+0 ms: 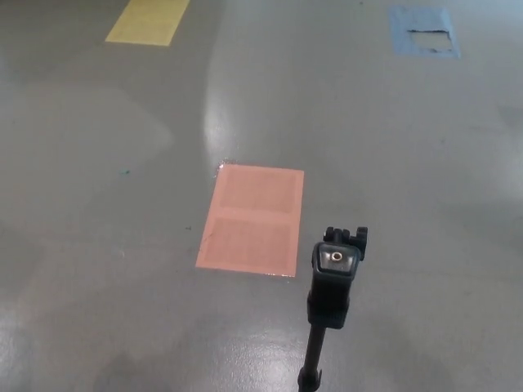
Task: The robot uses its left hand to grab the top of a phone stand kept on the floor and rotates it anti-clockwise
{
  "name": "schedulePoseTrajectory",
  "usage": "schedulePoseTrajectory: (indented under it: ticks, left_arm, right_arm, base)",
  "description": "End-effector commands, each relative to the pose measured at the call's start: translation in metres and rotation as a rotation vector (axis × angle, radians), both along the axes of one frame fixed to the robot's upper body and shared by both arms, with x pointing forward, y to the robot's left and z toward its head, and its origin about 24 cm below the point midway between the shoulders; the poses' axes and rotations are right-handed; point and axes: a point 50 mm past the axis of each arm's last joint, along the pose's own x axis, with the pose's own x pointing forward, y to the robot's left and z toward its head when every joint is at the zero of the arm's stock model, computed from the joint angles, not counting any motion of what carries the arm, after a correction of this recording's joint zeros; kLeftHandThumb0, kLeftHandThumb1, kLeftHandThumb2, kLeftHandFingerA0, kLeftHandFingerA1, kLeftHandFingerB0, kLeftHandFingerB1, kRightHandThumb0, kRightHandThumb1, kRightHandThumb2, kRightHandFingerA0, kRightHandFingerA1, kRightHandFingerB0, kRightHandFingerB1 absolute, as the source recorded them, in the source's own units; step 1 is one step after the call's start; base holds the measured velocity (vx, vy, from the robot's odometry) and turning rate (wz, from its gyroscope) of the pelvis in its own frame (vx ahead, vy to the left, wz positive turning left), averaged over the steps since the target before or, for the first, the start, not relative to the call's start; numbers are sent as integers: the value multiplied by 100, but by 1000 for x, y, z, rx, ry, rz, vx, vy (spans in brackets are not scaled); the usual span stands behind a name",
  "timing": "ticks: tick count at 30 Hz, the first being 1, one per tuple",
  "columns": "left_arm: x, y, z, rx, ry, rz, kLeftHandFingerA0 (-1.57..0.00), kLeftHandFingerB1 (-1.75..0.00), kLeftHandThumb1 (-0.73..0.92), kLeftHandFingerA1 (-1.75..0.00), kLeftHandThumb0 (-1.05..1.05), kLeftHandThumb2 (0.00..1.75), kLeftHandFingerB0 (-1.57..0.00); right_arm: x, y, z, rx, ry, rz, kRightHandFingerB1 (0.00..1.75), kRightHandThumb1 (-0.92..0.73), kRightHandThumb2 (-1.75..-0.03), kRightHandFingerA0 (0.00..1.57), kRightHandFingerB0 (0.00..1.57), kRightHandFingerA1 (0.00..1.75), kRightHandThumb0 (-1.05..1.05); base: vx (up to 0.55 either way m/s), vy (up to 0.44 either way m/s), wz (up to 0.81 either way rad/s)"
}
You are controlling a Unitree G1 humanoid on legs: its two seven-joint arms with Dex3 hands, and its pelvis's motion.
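On the grey floor [98, 245], black phone stand [333, 282] upright, clamp head topmost, neither hand showing.

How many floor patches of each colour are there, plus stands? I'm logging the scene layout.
Pink floor patch: 1
Yellow floor patch: 1
Blue floor patch: 1
Black phone stand: 1
Total: 4
No robot hand is in view.
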Motion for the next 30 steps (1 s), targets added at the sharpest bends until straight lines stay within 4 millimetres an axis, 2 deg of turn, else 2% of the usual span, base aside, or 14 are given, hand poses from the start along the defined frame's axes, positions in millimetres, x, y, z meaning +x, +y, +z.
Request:
schedulePoseTrajectory:
  ticks: [1, 6, 7, 8, 9, 10, 11, 12, 18, 22, 24, 25, 29, 30]
  left_arm:
    - [0, 0, 4, -46, -57, -19, -22, -36, 56, -43, -55, 78, -10]
    - [7, -13, 7, -81, -165, -61, -20, -36, 57, -40, -58, 77, -11]
    - [11, -19, 9, -95, -215, -74, -7, -49, 49, -50, -27, 99, -6]
    - [14, -23, 12, -111, -258, -82, -7, -49, 49, -50, -27, 99, -6]
    - [16, -27, 13, -127, -280, -88, -17, -33, 58, -37, -50, 70, -14]
    - [16, -27, 14, -131, -285, -90, -17, -33, 58, -37, -50, 70, -14]
    - [21, -33, 19, -145, -325, -111, -2, -46, 51, -48, -26, 98, 0]
    - [25, -36, 22, -155, -354, -126, -2, -46, 51, -48, -26, 98, 0]
    - [51, -71, 64, -223, -568, -305, -2, -47, 44, -48, -30, 95, 0]
    - [69, -106, 119, -232, -774, -498, -2, -48, 41, -49, -31, 94, 0]
    - [70, -113, 132, -211, -812, -543, -2, -48, 41, -49, -31, 94, 0]
    - [71, -116, 136, -214, -829, -555, -19, -27, 55, -34, -48, 58, -14]
    - [74, -133, 164, -217, -919, -634, -19, -27, 53, -34, -50, 57, -14]
    - [74, -138, 171, -230, -942, -651, -14, -35, 45, -41, -56, 69, -10]
  right_arm:
    - [0, -6, 3, -3, -5, 20, 46, -56, -101, 61, 9, 68, -34]
    - [1, -8, 4, -9, -10, 18, 46, -55, -101, 60, 10, 68, -34]
    - [1, -7, 4, -5, -11, 15, 46, -56, -101, 62, 9, 68, -34]
    - [1, -7, 4, -1, -11, 16, 46, -56, -101, 62, 9, 68, -34]
    - [-1, -8, 4, 0, -10, 15, 45, -56, -101, 62, 9, 68, -34]
    - [-1, -8, 4, 1, -10, 15, 45, -56, -101, 62, 9, 68, -34]
    - [-2, -9, 3, -1, -8, 17, 45, -56, -101, 62, 8, 68, -34]
    - [-3, -9, 3, -2, -6, 19, 45, -56, -101, 62, 8, 68, -34]
    - [-2, -12, 6, -25, -12, 56, 45, -57, -102, 62, 8, 69, -34]
    - [3, -13, 8, -12, -19, 43, 46, -56, -101, 59, 9, 68, -34]
    - [5, -12, 9, -9, -19, 41, 46, -56, -101, 59, 9, 68, -34]
    - [6, -12, 9, -9, -20, 42, 46, -56, -101, 60, 10, 68, -34]
    - [7, -11, 9, -16, -13, 56, 46, -56, -101, 61, 9, 68, -33]
    - [7, -11, 9, -15, -10, 57, 46, -56, -101, 62, 9, 69, -33]
  base:
    - [0, 0, 0]
    - [0, 0, 0]
    - [0, 0, 0]
    - [0, 0, 0]
    - [0, 0, 0]
    - [0, 0, 0]
    - [0, 0, 0]
    - [0, 0, 0]
    - [0, 0, 0]
    - [0, 0, 0]
    - [0, 0, 0]
    - [0, 0, 0]
    - [0, 0, 0]
    - [0, 0, 0]
